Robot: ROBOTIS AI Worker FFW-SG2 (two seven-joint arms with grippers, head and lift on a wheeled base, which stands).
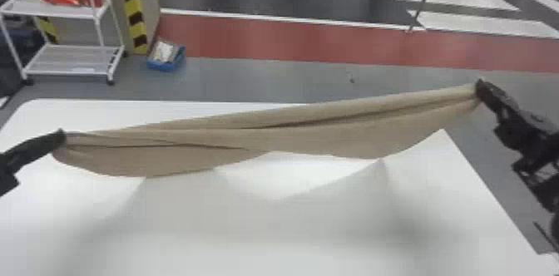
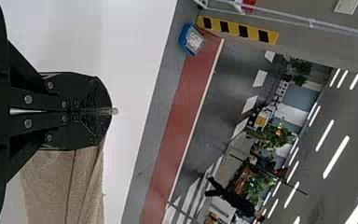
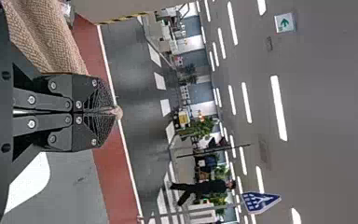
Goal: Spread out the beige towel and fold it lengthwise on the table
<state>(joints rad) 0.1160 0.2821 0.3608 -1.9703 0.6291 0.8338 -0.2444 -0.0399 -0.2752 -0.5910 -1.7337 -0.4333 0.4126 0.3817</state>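
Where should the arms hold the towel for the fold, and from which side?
Best at its two far-apart ends, by the upper edge, each arm coming in from its own outer side. The beige towel is long and limp, its lower edge drooping between the left gripper and the right gripper, so a mid-length grip would likely bunch it.

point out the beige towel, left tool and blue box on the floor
Beige towel (image 1: 299, 140): head view, middle of the stretched cloth.
Left tool (image 2: 107, 111): left wrist view, between its closed fingertips.
Blue box (image 1: 161, 66): head view, its near wall.
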